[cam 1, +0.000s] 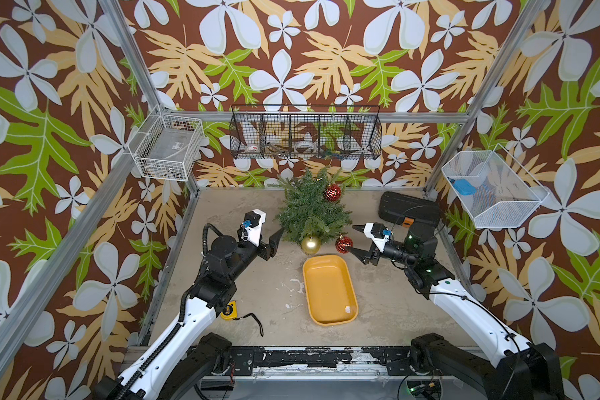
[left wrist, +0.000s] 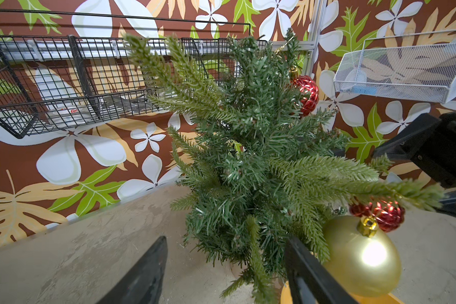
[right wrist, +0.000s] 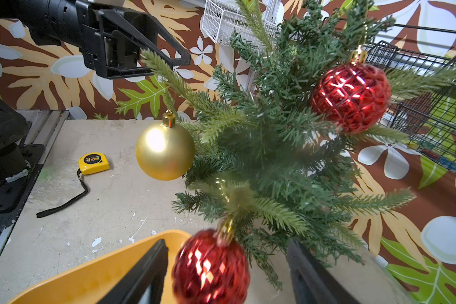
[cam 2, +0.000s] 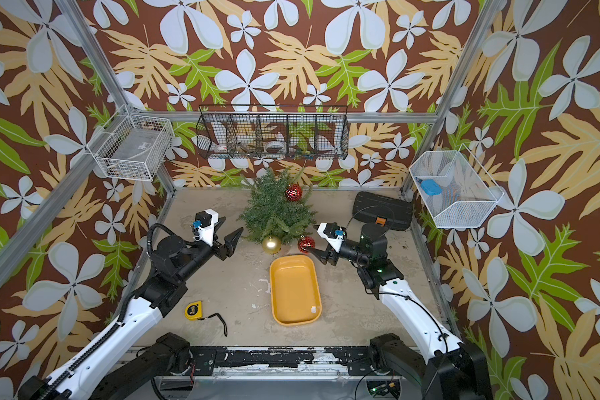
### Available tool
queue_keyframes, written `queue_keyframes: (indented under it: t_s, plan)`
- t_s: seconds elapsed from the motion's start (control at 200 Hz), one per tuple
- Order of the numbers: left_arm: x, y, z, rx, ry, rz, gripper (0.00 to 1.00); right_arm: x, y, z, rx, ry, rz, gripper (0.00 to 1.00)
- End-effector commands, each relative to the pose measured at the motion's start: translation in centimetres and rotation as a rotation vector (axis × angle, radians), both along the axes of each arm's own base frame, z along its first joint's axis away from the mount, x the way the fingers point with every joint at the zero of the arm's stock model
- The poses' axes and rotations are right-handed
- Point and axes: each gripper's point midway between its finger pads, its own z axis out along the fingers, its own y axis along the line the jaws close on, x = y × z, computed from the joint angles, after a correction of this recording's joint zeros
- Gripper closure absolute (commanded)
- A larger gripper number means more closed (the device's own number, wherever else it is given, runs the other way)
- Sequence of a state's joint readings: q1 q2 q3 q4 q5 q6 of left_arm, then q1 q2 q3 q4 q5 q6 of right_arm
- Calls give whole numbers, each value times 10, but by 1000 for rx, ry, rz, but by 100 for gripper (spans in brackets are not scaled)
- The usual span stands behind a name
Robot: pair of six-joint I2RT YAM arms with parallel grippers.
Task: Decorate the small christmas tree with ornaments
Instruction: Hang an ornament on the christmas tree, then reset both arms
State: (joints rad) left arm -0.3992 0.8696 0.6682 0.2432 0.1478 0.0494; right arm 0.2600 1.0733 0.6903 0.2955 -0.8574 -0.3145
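1. The small christmas tree (cam 1: 309, 211) stands at the middle of the worktop's (cam 1: 250, 287) far edge. All three ornaments hang on it. A red bauble (cam 1: 332, 192) sits high on its right side. The gold bauble (cam 1: 310, 243) and a second red bauble (cam 1: 343, 244) hang on low front branches, just beyond the far end of the yellow tray (cam 1: 329, 291).
2. The right gripper (cam 1: 352, 239) has its fingers (right wrist: 145, 268) parted, with the second red bauble between them. The bauble hangs from its own branch by its loop, and a clear gap shows on one side, so nothing is clamped.
3. The step in hand looks like letting go of the last ornament. To do it well, spread the fingers a little wider. Then draw straight back toward the worktop's right edge, without lifting or twisting, so that no finger snags the loop or the branch. The bauble is blurred in the right wrist view and is probably swinging, so a pause first would help.
4. The right arm reaches in from the near right corner, forearm low, wrist pointing at the tree's low right side.
5. The left gripper (cam 2: 233, 224) is partly open and empty. Its arm mirrors the other, with the fingertips just beside the tree's low left branches.
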Motion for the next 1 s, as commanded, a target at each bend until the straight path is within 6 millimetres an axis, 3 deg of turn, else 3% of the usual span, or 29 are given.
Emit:
queue_keyframes:
  t_s: [0.0,0.15,0.245,0.315,0.455,0.54,0.626,0.696,0.816,0.996]
  plan:
    - [0,0,11,-25,-32,-5,29,2,0,7,15,-14,-7,27]
    - [1,0,10,-24,-30,-1,29,6,-4,11,19,-8,-51,27]
    - [6,9,7,-24,-19,58,25,20,-19,19,30,-12,-186,24]
    - [14,24,3,-36,3,150,19,32,-37,24,53,-9,-297,22]
    - [25,55,-12,-75,49,335,10,62,-97,17,88,16,-616,13]
    - [25,65,-26,-102,68,392,7,78,-143,-7,78,49,-853,0]
    - [20,80,-49,-144,55,466,1,82,-187,-41,73,72,-1070,0]
    - [16,100,-75,-152,54,567,0,82,-210,-70,115,120,-1159,0]
    - [10,116,-108,-106,36,651,0,76,-228,-111,184,166,-1250,0]
    - [9,137,-141,61,10,768,0,75,-237,-138,216,163,-1301,0]
